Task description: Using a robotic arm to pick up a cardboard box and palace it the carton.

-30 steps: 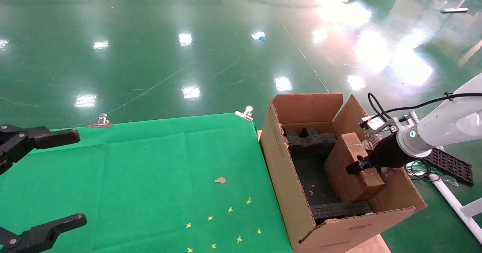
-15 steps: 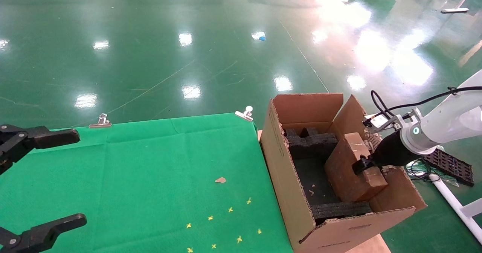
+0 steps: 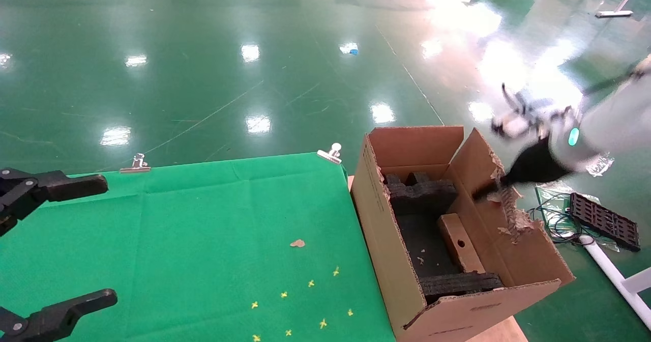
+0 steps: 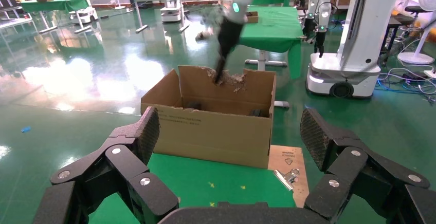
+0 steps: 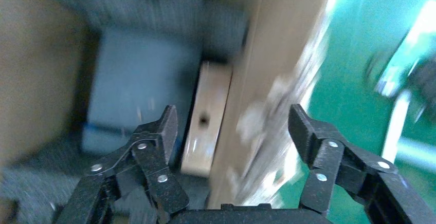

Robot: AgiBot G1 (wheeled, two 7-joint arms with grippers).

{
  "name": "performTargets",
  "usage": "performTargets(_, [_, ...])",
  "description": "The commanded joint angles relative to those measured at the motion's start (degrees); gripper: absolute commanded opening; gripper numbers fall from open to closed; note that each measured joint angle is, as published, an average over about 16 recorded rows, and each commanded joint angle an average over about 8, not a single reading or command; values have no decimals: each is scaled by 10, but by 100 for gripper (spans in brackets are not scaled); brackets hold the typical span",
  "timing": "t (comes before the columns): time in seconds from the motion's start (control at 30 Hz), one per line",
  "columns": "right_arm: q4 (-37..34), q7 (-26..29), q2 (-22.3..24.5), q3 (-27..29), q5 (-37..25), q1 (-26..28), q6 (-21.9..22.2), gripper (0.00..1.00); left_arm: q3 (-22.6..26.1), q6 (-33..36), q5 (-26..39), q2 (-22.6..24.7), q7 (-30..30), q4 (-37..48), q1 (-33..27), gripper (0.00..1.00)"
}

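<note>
The small cardboard box (image 3: 460, 245) lies inside the carton (image 3: 386, 240), flat along its right wall, with its round hole facing up. It also shows in the right wrist view (image 5: 205, 126). The white robotic arm's right gripper (image 3: 484, 194) is open and empty, blurred, above the carton's torn right flap. In the right wrist view the right gripper (image 5: 234, 118) spans the carton wall (image 5: 272, 80). My left gripper (image 3: 109, 240) is open and empty over the table's left edge. The left wrist view shows the left gripper (image 4: 231, 131), the carton (image 4: 205, 136) and the right gripper (image 4: 220, 75).
A green cloth table (image 3: 203, 220) is held by metal clips (image 3: 330, 152). Yellow cross marks and a brown scrap (image 3: 297, 243) lie on it. Black foam (image 3: 419, 194) lines the carton. A black tray (image 3: 605, 222) and cables lie on the floor at the right.
The right gripper let go of the small box and rose up and to the right, out of the carton. The box dropped lower inside. The left arm has not moved.
</note>
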Motion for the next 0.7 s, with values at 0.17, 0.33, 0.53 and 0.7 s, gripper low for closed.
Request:
performTargets(0.17, [29, -65, 12, 11, 10, 99, -1, 100, 0, 0, 0, 0, 0, 0, 0, 100])
performTargets(0.33, [69, -122, 45, 37, 43, 129, 20, 100, 0, 0, 0, 0, 0, 0, 0, 100])
performTargets(0.53, [116, -164, 80, 72, 77, 131, 34, 100, 1, 0, 0, 0, 0, 0, 0, 100])
performTargets(0.7, [160, -179, 91, 125, 96, 90, 23, 100, 1, 0, 0, 0, 1, 1, 0, 100])
